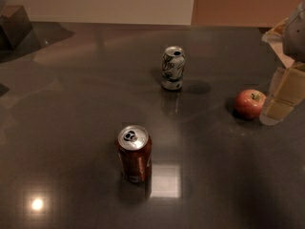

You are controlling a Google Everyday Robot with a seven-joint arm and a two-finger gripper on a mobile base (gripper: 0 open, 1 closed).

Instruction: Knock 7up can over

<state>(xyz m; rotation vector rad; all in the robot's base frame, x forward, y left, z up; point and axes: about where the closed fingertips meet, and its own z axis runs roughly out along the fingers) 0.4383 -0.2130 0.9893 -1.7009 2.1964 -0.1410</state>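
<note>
The 7up can (172, 68) is silver-white with green swirls and stands upright on the dark glossy table (71, 128), a little beyond the middle. Its opened top faces up. My gripper (281, 101) hangs at the right edge of the camera view, pale yellow with a grey wrist above it. It is well to the right of the 7up can and apart from it, just right of a red apple. It holds nothing that I can see.
A reddish-brown can (135, 153) stands upright in the near middle. A red apple (249, 103) lies on the table right beside the gripper. A dark box (13, 25) sits at the far left corner. A pale wall runs behind the table's far edge.
</note>
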